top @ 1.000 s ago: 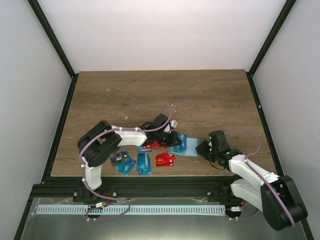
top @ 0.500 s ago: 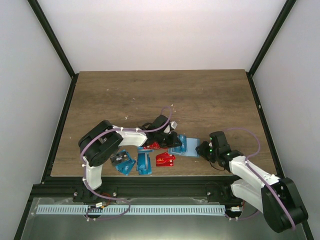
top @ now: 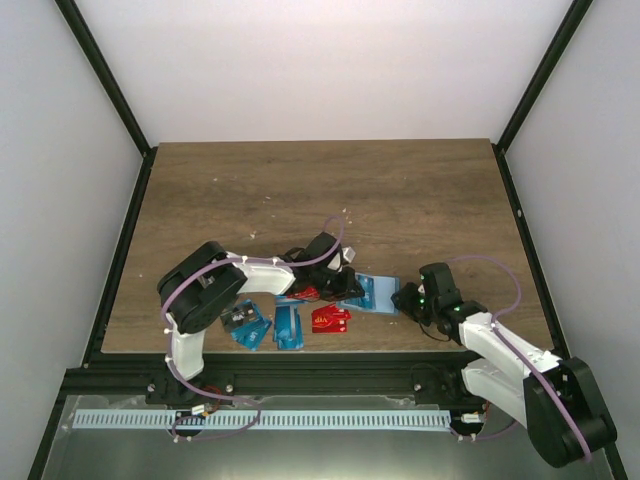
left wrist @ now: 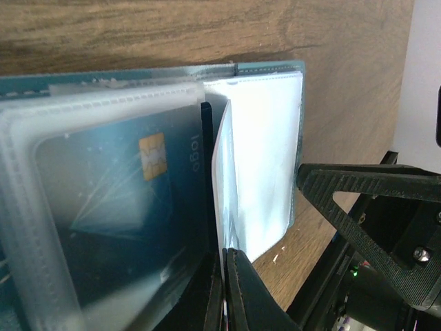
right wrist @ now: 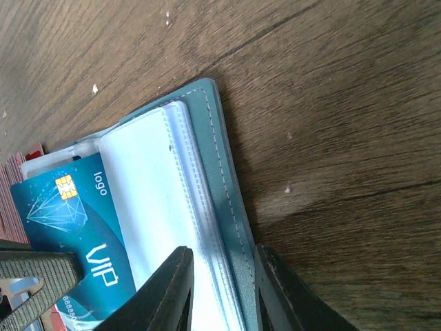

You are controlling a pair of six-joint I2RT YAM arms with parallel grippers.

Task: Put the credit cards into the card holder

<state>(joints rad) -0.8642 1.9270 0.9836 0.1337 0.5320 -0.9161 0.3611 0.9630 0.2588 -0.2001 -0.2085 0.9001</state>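
Barely changed: left gripper [left wrist: 223, 256] has edged toward the front, fingers pinched tight on a clear sleeve [left wrist: 220, 179] of the card holder [right wrist: 224, 179]; right gripper [right wrist: 222, 255] still clamps its edge.

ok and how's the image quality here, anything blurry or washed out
Left wrist view: the blue card behind its plastic is soft and out of focus, and the white sleeve is nearly blown out. Right wrist view: sharp on the card holder stitching and the table grain. Top view: even light, soft shadows, things small.
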